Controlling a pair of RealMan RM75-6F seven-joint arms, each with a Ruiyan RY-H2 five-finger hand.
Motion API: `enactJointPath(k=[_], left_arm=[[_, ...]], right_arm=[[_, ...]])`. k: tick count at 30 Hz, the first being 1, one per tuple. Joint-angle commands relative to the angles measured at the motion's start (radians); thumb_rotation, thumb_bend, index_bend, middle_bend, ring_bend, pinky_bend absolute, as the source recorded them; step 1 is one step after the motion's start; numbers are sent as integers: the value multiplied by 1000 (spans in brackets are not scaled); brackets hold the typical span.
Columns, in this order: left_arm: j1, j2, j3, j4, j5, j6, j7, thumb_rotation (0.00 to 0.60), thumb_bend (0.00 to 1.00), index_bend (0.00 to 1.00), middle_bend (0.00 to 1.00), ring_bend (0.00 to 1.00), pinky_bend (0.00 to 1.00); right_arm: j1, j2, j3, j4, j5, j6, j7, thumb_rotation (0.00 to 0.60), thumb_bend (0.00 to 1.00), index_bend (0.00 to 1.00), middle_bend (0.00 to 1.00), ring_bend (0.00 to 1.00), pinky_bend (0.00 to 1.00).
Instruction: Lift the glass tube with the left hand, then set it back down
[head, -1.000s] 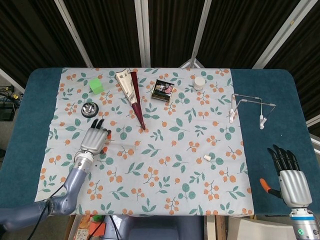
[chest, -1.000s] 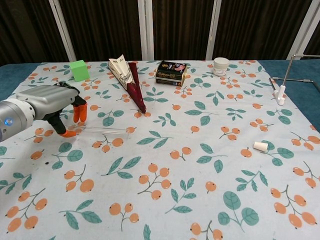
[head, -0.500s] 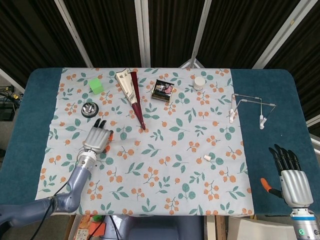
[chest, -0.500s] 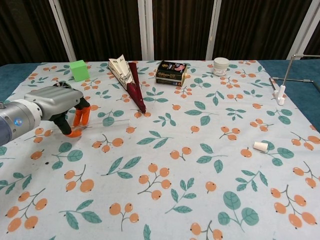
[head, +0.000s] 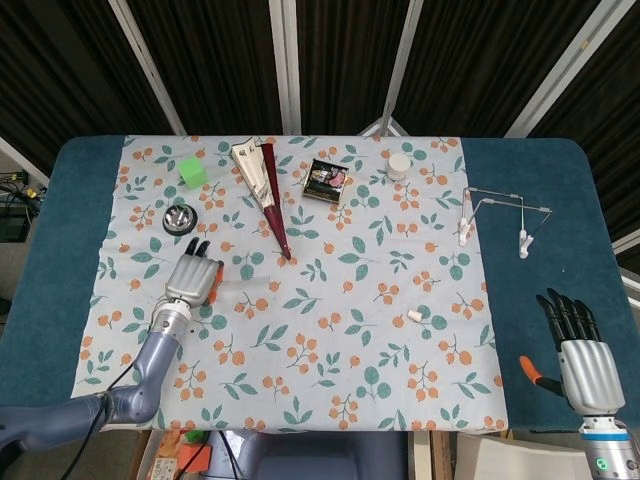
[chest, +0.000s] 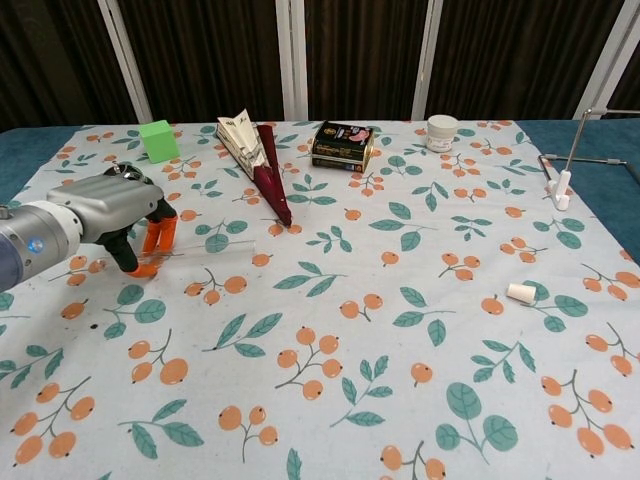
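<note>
The glass tube (chest: 205, 257) is clear and thin and lies on the floral cloth, running right from my left hand (chest: 105, 210). It is only a faint streak (head: 243, 281) in the head view. My left hand (head: 194, 277) is curled over the tube's left end. Its orange-tipped fingers (chest: 157, 234) are on the far side and the thumb is on the near side, pinching that end. The tube still looks level on the cloth. My right hand (head: 584, 352) hovers at the table's near right corner, fingers straight and apart, holding nothing.
A black round dish (head: 180, 217) and a green cube (chest: 158, 140) sit behind the left hand. A folded paper and dark red cone (chest: 262, 165), a black box (chest: 342, 146), a white jar (chest: 442, 130), a wire rack (head: 495, 212) and a small white stopper (chest: 520, 293) lie further right.
My left hand stayed over the tube's left end, and its fingers closed toward the thumb. The right hand has not moved.
</note>
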Motion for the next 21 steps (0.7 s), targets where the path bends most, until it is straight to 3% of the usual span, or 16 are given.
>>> enactJointPath(k=[1, 9, 13, 21], left_arm=[[-2, -2, 2, 1, -4, 1, 0, 600, 399, 501, 526, 96, 0], [2, -8, 8, -1, 22, 29, -26, 600, 514, 588, 631, 140, 0], [10, -8, 13, -3, 57, 47, -63, 600, 525, 611, 655, 156, 0], [35, 9, 25, -21, 223, 119, -218, 600, 534, 627, 669, 170, 0]], right_arm=[[0, 0, 0, -1, 0, 1, 2, 600, 310, 0, 0, 0, 0], [-3, -1, 0, 0, -10, 12, 10, 600, 310, 0, 0, 0, 0], [-3, -1, 1, 1, -11, 15, 12, 600, 311, 0, 0, 0, 0], [-3, 1, 1, -1, -7, 12, 14, 600, 311, 0, 0, 0, 0]])
